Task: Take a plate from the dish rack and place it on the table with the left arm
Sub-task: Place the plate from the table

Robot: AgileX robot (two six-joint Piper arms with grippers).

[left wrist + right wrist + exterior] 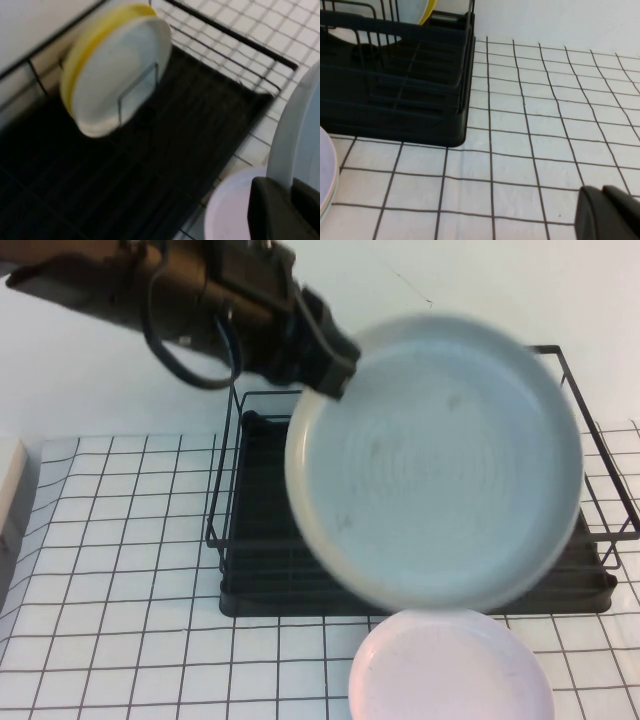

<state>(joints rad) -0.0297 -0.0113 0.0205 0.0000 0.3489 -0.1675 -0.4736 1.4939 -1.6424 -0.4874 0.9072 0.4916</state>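
Note:
My left gripper (325, 365) is shut on the rim of the pale grey-blue plate (435, 460) and holds it in the air over the black wire dish rack (250, 570), its face turned up toward the high camera. In the left wrist view the gripper (291, 186) clamps the plate's edge (297, 135) above the rack (165, 150). My right gripper (610, 212) is shut and empty, low over the tiled table (545, 125) beside the rack (395, 90). It does not show in the high view.
A pale pink plate (450, 670) lies on the table (120, 590) in front of the rack; it also shows in the left wrist view (230, 210). A cream-white plate and a yellow plate behind it stand in the rack's loops. A pale box (8, 500) sits at the far left.

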